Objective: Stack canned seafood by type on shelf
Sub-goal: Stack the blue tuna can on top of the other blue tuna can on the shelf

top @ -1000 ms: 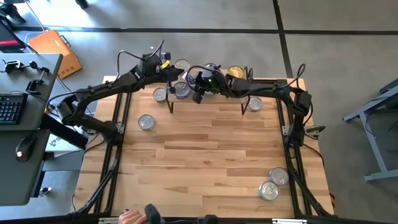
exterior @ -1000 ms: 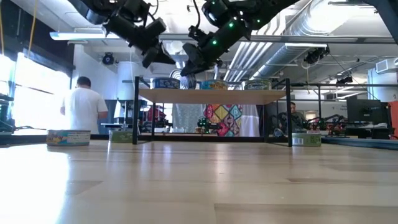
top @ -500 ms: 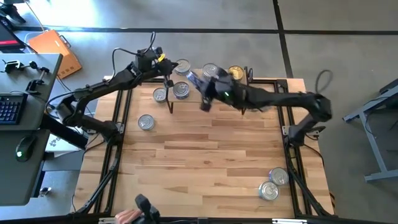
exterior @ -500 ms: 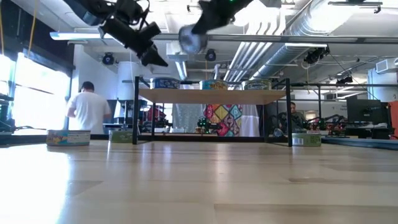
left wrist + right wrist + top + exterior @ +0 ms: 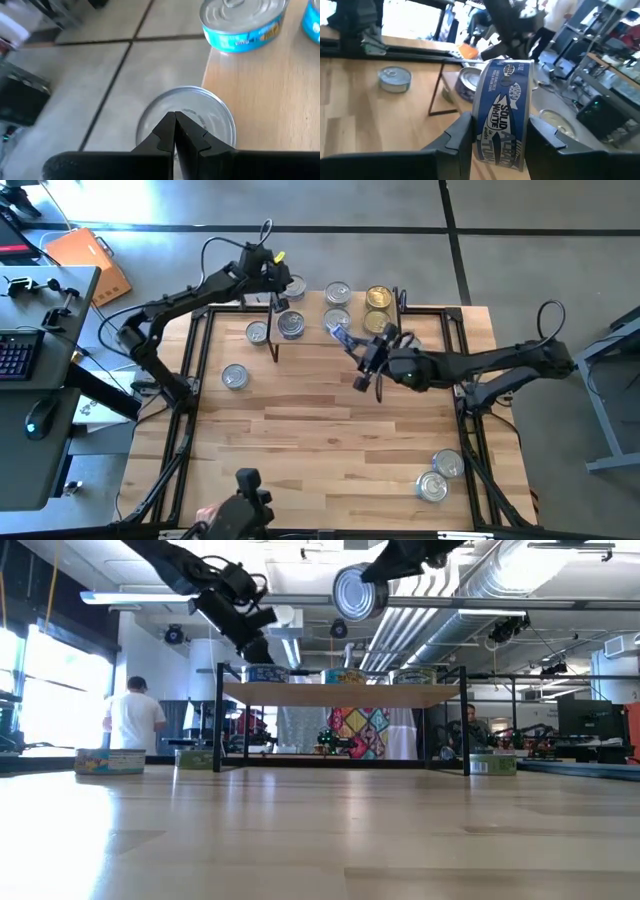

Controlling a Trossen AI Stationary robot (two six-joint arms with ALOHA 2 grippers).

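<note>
The can in transit (image 5: 501, 112) is a flat round tin with a blue tuna label. It is held on edge, lid facing sideways, and the low view shows it raised clear above shelf height. The right pincer (image 5: 495, 145) is clamped on it, one finger on each flat face. In the high view this can (image 5: 343, 337) sits over the near edge of the shelf (image 5: 350, 318), right of centre.

The shelf is a small light-wood board on black legs at the far side of the surface (image 5: 330, 420). It carries six cans in the high view, in near-and-far pairs: two silver-lidded cans (image 5: 292, 325) at the left, two more at the centre, and two gold-lidded cans (image 5: 378, 298) at the right. No can on it visibly rests on another.

The left pincer (image 5: 174, 131) is closed with nothing between its fingers. It hangs over the far-left corner of the shelf, above the silver-lidded can there.

Cans remaining on the surface: one (image 5: 258, 332) just left of the shelf, one (image 5: 234, 376) nearer and further left, one just right of the shelf, and two (image 5: 440, 475) close together at the near right.

Assessment: placement is roughly half done. Sorting by type appears under way and stacking not yet started.
</note>
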